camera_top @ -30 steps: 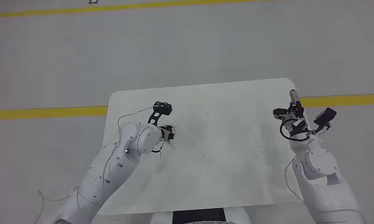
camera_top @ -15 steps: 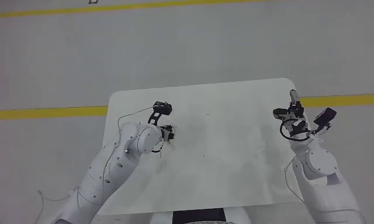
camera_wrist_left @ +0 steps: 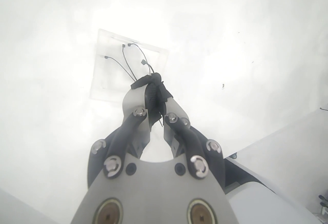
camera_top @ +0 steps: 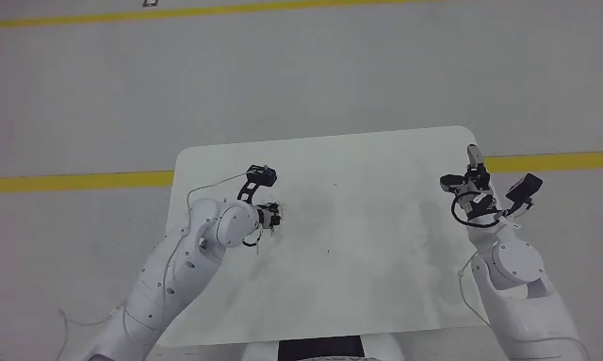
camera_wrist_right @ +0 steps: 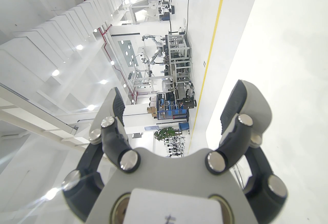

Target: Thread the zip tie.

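**Table** (camera_top: 377, 182): white, with rounded corners.

**Left gripper** (camera_top: 270, 215): over the table's 9 o'clock side, a little in from the edge. Its jaws are clenched on a bunch of thin black zip ties (camera_wrist_left: 143, 62). In the left wrist view, the left gripper (camera_wrist_left: 153, 82) has its dark pads pressed together around the strands.

**Zip ties**: several, fanning out from the fingertips, with their small square heads spread apart above a clear square tray (camera_wrist_left: 105, 81). The tray lies flat on the table directly under the fingertips. Whether the heads touch the tray cannot be told.

**Right gripper** (camera_top: 464, 171): at the table's 3 o'clock edge, well apart from the ties. In the right wrist view, the right gripper (camera_wrist_right: 179, 101) is released, with nothing between its fingers.

**Change since one second ago**: the left arm's elbow and forearm have shifted slightly toward 9 o'clock, while its gripper keeps nearly the same spot. The right arm is unchanged.
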{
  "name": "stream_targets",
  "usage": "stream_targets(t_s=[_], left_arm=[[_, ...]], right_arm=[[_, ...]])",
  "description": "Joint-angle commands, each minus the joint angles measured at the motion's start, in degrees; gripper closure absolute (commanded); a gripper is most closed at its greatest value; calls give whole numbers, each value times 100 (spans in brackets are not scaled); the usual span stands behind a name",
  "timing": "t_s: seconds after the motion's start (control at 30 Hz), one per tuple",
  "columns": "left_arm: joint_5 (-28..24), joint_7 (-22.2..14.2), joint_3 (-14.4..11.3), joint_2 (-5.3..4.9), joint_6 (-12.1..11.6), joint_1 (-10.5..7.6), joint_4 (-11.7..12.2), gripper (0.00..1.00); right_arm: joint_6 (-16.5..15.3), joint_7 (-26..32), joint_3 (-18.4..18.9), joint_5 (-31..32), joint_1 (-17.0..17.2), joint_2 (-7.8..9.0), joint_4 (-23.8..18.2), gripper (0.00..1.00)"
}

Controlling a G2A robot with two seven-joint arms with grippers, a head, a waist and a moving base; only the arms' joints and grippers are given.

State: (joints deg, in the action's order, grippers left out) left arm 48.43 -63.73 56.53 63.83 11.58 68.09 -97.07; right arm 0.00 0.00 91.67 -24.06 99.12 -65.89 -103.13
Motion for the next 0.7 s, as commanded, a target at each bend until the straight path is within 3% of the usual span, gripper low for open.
stream_targets(t_s=[0.0,0.13,0.2,0.37,0.43,0.6,0.67], left_arm=[[-155,-10,179,-38,-165,42,-65,100],[-509,-105,564,-132,-651,173,-231,100],[-878,-175,762,-179,-1020,288,-337,100],[-1507,-309,1168,-282,-1666,497,-338,100],[-2046,-461,1289,-317,-2162,547,-226,100],[-3113,-736,1484,-380,-3018,466,363,100],[-3392,-855,1488,-401,-3106,389,505,100]], right_arm=[[0,0,0,0,0,0,0,0],[0,0,0,0,0,0,0,0],[0,0,0,0,0,0,0,0],[0,0,0,0,0,0,0,0],[0,0,0,0,0,0,0,0],[0,0,0,0,0,0,0,0],[0,0,0,0,0,0,0,0]])
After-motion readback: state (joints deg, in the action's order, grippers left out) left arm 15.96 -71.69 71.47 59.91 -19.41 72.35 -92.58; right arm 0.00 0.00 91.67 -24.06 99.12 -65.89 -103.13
